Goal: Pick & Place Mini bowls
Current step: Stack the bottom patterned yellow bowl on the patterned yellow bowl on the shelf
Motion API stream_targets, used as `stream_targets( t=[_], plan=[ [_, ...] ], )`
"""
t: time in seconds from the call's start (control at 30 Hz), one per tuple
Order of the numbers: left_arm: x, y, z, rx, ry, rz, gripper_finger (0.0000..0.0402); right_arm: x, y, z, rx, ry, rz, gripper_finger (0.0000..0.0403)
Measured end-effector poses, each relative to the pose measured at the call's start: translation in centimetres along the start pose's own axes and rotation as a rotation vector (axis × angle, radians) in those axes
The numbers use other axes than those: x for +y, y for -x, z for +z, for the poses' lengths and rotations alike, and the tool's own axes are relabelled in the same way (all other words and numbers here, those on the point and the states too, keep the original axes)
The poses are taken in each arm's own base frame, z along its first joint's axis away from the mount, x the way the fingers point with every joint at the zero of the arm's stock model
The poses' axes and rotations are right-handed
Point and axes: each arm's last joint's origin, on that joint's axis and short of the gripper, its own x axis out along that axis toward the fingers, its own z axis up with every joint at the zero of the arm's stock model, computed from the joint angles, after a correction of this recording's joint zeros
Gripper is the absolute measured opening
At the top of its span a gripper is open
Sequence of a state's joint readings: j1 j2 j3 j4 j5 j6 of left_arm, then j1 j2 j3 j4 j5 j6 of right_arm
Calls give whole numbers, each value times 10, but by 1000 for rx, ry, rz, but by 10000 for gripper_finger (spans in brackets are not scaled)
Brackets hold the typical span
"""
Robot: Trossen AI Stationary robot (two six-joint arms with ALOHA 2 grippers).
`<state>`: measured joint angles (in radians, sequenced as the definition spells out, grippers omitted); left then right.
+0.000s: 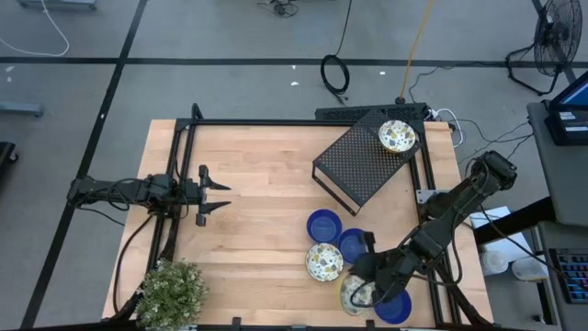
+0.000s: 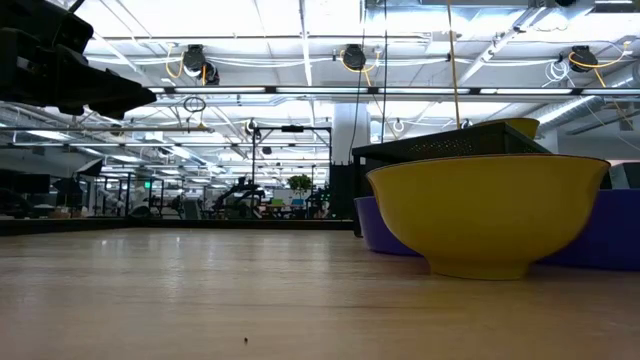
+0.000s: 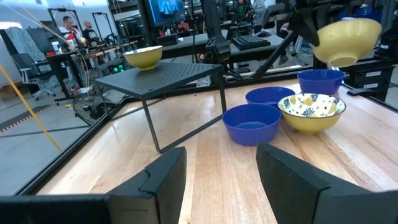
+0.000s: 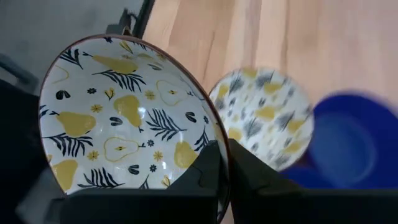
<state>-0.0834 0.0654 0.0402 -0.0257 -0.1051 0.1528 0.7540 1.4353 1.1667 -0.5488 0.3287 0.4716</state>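
Six mini bowls show in the high view. One cream patterned bowl (image 1: 397,137) rests on top of the black perforated box (image 1: 358,165). Another cream bowl (image 1: 324,262) and three blue bowls (image 1: 323,225) (image 1: 352,245) (image 1: 393,309) stand on the table near its right near corner. My right gripper (image 1: 362,281) is shut on the third cream bowl (image 1: 355,295), whose yellow outside (image 3: 348,37) shows raised above the others. My left gripper (image 1: 217,195) hangs open over the table's left side, touching nothing. My right gripper (image 4: 222,155) holds the cream pear-patterned bowl by its rim (image 4: 214,134), one finger inside the bowl and one outside. The fingers come slanting down from above on the bowl's right side. The bowl is lifted clear and tilted (image 3: 348,37), above the bowls on the table.
The black perforated box stands raised on the far right of the table, set at an angle on its own black legs. A potted plant (image 1: 173,292) stands at the near left corner. Bare wood (image 1: 266,211) lies between the two arms.
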Motion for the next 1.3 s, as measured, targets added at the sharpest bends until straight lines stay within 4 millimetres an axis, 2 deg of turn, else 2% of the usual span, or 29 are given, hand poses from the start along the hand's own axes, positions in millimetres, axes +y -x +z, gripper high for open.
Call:
stream_targets(
  t=[0.2,0.4,0.6,0.73,0.8,1.03,1.3],
  plan=[
    [0,0,0,0,0,0,198,-2,-1,8,-82,116,-54,4],
    [0,0,0,0,0,0,198,-15,-5,23,-155,196,-57,4],
    [0,0,0,0,0,0,198,-39,-10,40,-195,249,61,4],
    [0,0,0,0,0,0,198,-60,-9,45,-234,284,119,4],
    [0,0,0,0,0,0,198,-73,-5,42,-262,285,140,4],
    [0,0,0,0,0,0,198,-123,23,18,-474,241,150,4],
    [0,0,0,0,0,0,198,-170,78,-6,-808,195,-95,4]
  ],
)
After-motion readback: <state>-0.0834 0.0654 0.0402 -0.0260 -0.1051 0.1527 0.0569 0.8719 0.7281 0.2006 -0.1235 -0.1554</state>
